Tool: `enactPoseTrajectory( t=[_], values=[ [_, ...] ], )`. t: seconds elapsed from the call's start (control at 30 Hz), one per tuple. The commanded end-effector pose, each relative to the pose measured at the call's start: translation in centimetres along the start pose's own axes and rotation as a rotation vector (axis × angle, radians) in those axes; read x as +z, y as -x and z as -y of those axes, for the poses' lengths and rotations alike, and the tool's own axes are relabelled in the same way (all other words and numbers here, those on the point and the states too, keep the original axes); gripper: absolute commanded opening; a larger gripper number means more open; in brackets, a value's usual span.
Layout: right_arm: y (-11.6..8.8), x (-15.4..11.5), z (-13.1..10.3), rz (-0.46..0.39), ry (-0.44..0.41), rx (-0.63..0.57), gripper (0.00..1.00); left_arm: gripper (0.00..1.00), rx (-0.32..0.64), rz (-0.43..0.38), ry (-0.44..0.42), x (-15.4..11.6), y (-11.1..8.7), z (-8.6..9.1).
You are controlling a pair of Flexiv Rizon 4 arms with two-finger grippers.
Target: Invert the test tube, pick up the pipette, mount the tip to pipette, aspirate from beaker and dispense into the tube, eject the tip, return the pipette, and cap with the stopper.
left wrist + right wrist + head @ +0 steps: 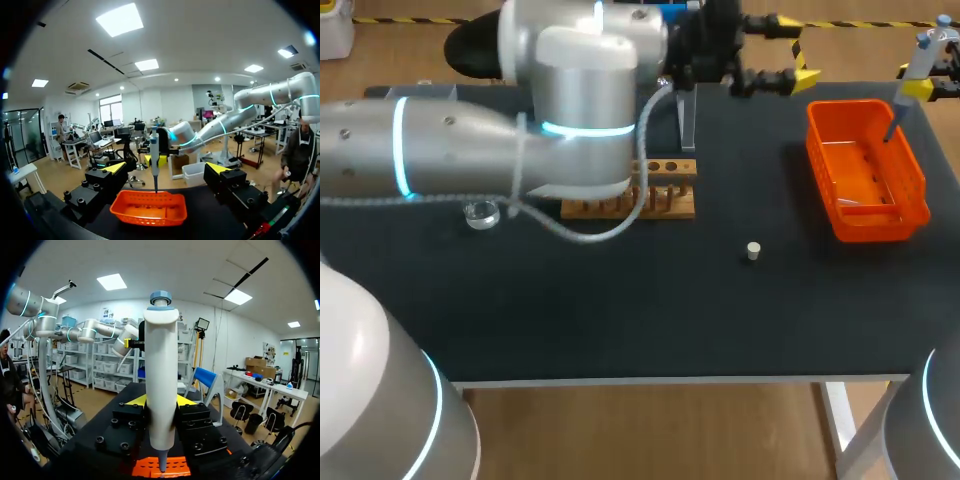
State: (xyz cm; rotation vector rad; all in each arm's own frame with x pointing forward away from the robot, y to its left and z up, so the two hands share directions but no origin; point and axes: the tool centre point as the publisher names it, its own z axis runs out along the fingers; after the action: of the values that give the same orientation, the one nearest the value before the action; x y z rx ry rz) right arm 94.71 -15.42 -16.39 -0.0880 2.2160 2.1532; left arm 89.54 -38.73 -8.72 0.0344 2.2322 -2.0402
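orange basket (870,220) lies below the right end effector (160,405), clamped on the pipette (160,355); the left end effector (166,170), spread open, faces it: the arms could collide.

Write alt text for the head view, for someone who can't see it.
The right gripper holds a pipette over an orange basket at the right end of a black table. The left arm partly hides a wooden tube rack; a small glass beaker and a white stopper stand nearby.
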Motion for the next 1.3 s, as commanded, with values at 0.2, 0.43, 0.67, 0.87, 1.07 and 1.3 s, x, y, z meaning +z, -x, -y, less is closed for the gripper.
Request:
enactPoseTrajectory(
  t=[0.2, 0.43, 0.67, 0.87, 1.07, 1.3],
  values=[
    [0.0, 0.0, -0.1, 0.0, -0.004, 0.0, 0.0, 1.0, -0.044, 0.038, -0.085, -6.6, -1.8, -3.7],
    [0.0, 0.0, -0.1, 0.0, -0.004, 0.0, 0.0, 1.0, -0.068, 0.06, -0.101, -9.1, -3.0, -6.2],
    [0.0, 0.0, -0.1, 0.0, -0.004, 0.0, 0.0, 1.0, -0.094, 0.096, -0.09, -11.5, -3.3, -7.2],
    [0.0, 0.0, -0.1, 0.0, -0.004, 0.0, 0.0, 1.0, -0.1, 0.101, -0.066, -13.1, -3.7, -7.6],
    [0.0, 0.0, -0.1, 0.0, -0.004, 0.0, 0.0, 1.0, -0.104, 0.105, -0.06, -13.9, -4.0, -7.7],
    [0.0, 0.0, -0.1, 0.0, -0.004, 0.0, 0.0, 1.0, -0.118, 0.121, -0.064, -14.4, -4.1, -7.6]
  ],
)
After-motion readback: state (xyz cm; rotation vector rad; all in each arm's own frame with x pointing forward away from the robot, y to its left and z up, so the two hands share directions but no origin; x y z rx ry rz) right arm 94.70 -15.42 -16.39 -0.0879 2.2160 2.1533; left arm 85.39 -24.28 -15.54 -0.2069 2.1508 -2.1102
